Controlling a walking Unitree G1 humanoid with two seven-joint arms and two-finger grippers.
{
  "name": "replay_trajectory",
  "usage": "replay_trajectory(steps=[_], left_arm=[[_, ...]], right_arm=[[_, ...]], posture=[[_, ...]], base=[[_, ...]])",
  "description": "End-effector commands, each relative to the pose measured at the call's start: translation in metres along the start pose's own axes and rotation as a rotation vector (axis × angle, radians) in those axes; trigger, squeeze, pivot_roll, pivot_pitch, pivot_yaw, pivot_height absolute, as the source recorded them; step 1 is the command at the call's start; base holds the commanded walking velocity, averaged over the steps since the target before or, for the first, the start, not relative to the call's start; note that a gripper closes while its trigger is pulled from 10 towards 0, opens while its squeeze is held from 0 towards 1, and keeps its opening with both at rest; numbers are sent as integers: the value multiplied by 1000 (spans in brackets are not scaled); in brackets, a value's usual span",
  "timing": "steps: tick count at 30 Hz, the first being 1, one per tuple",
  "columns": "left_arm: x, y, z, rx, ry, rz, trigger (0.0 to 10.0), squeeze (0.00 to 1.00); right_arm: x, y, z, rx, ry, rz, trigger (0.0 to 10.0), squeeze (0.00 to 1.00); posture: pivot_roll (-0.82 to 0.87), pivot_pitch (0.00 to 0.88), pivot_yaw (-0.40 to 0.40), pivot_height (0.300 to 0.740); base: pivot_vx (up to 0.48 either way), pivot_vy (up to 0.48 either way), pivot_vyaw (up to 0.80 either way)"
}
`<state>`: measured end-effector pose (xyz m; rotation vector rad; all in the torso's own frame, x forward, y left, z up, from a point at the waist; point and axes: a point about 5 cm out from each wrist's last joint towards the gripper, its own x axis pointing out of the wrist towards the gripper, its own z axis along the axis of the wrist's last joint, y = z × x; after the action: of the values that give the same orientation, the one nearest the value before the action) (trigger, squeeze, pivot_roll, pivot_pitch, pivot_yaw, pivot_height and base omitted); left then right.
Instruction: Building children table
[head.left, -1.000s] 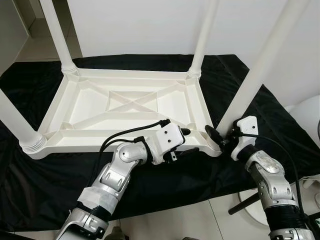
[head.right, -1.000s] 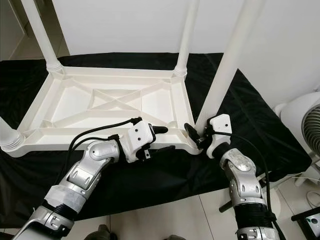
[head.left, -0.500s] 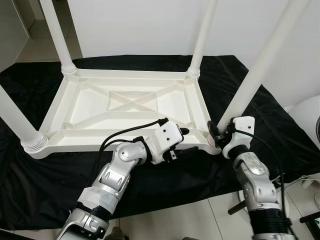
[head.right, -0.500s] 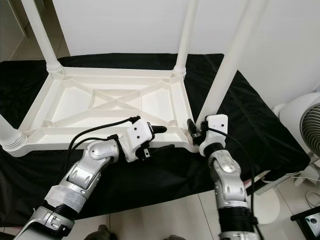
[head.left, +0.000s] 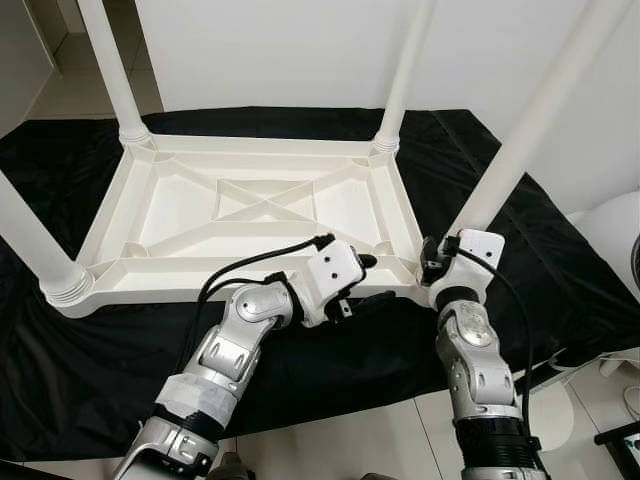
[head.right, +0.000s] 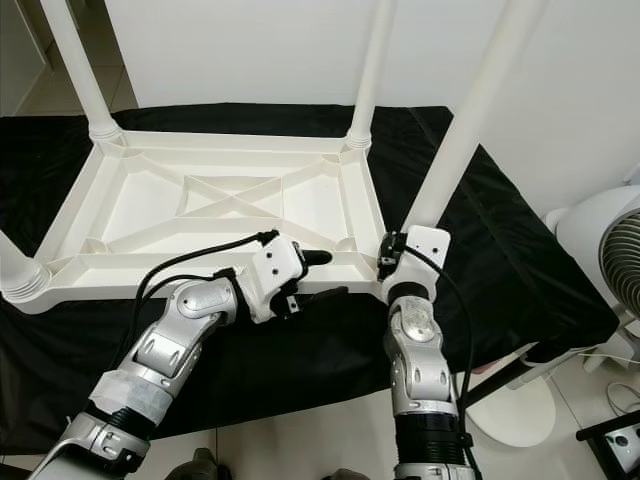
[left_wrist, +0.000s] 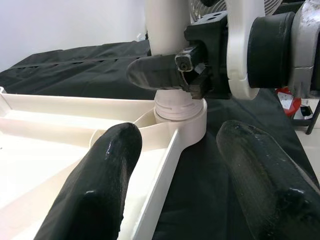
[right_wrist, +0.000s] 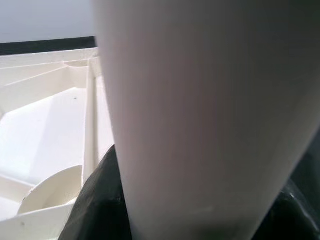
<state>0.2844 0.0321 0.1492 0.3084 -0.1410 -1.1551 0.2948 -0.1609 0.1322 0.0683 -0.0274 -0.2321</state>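
Note:
A white plastic children's table (head.left: 180, 215) lies upside down on a black cloth, its legs pointing up. My left gripper (head.left: 372, 282) is open at the near rim, close to the near right corner. In the left wrist view its fingers (left_wrist: 100, 175) straddle that rim, one over the tabletop's underside, one over the cloth. My right gripper (head.left: 432, 268) is shut on the near right leg (head.left: 520, 150) just above its socket (left_wrist: 180, 112). In the right wrist view the leg (right_wrist: 200, 100) is very close, with a black finger (right_wrist: 97, 200) on each side.
The black cloth (head.left: 560, 270) covers a raised work surface under the table. The other legs stand at the far left (head.left: 110, 70), far right (head.left: 405, 70) and near left (head.left: 30, 240). A white fan (head.right: 610, 250) stands on the tiles to the right. A white wall rises behind.
My right gripper was already around the near right leg and has turned about it; the forearm swung in below. The left gripper has stayed at the rim.

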Motion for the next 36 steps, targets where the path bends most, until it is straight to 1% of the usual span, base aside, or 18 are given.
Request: replay_trajectory(steps=[1, 2, 6, 12, 13, 15, 17, 18, 19, 20, 21, 24, 27, 29, 30, 31, 32, 36], left_arm=[[0, 2, 0, -8, 0, 83, 10000, 0], [0, 2, 0, -8, 2, 84, 10000, 0], [-1, 3, 0, -8, 1, 95, 10000, 0], [-1, 3, 1, -12, -11, 98, 10000, 0], [-1, 3, 2, -15, -15, 103, 10000, 0], [-1, 3, 2, -17, -17, 106, 10000, 0], [-2, 5, 3, -19, -19, 112, 10000, 0], [-2, 5, 3, -19, -19, 112, 10000, 0], [-3, 6, 3, -19, -21, 115, 10000, 0], [-3, 6, 3, -19, -21, 115, 10000, 0], [-4, 9, 3, -16, -20, 122, 10000, 0], [-5, 13, 3, -10, -18, 133, 10000, 0], [-7, 16, 4, -5, -16, 141, 10000, 0], [-7, 16, 4, -5, -16, 141, 10000, 0], [-7, 18, 4, -4, -16, 145, 10000, 0], [-7, 18, 4, -4, -16, 145, 10000, 0], [-6, 23, 6, -4, -17, 182, 10000, 0], [-6, 27, 6, -4, -15, 219, 10000, 0]], right_arm=[[0, 2, -3, 8, 25, -5, 10000, 0], [-2, 1, -2, 4, 15, 3, 10000, 1000], [-9, -6, 4, 2, -30, -14, 10000, 1000], [-18, -13, 2, -19, -28, -62, 10000, 1000], [-25, -16, -1, -29, -23, -69, 10000, 0], [-30, -18, -2, -35, -20, -73, 10000, 0], [-41, -19, -5, -53, -18, -52, 10000, 0], [-41, -19, -5, -53, -18, -52, 10000, 0], [-49, -18, -7, -71, -16, -31, 10000, 0], [-49, -18, -7, -71, -16, -31, 10000, 0], [-56, -17, -9, -70, -6, -22, 10000, 0], [-66, -15, -13, -67, 9, -8, 10000, 0], [-73, -10, -15, -61, 18, 43, 10000, 0], [-73, -10, -15, -61, 18, 43, 10000, 0], [-75, -6, -16, -55, 18, 82, 4471, 0], [-75, -6, -16, -55, 18, 82, 4471, 0], [-73, 2, -13, -43, 5, 160, 0, 0], [-71, 7, -9, -31, -9, 208, 0, 0]], posture=[[35, 0, -57, 740], [37, 0, -61, 740], [38, 0, -68, 740], [37, 0, -73, 740], [33, 0, -72, 740], [33, 0, -72, 740], [30, 0, -72, 740], [30, 0, -72, 740], [28, 0, -71, 740], [28, 0, -71, 740], [23, 0, -68, 740], [20, 0, -65, 740], [14, 0, -57, 740], [14, 0, -57, 740], [14, 0, -57, 740], [14, 0, -57, 740], [11, 0, -49, 740], [14, 0, -45, 740]], base=[[0, 0, 0], [0, 0, 0], [0, 0, 0], [0, 0, 0], [0, 0, 0], [0, 0, 0], [0, 0, 0], [0, 0, 0], [0, 0, 0], [0, 0, 0], [0, 0, 0], [0, 0, 0], [0, 0, 0], [0, 0, 0], [0, 0, 0], [0, 0, 0], [0, 0, 0], [0, 0, 0]])
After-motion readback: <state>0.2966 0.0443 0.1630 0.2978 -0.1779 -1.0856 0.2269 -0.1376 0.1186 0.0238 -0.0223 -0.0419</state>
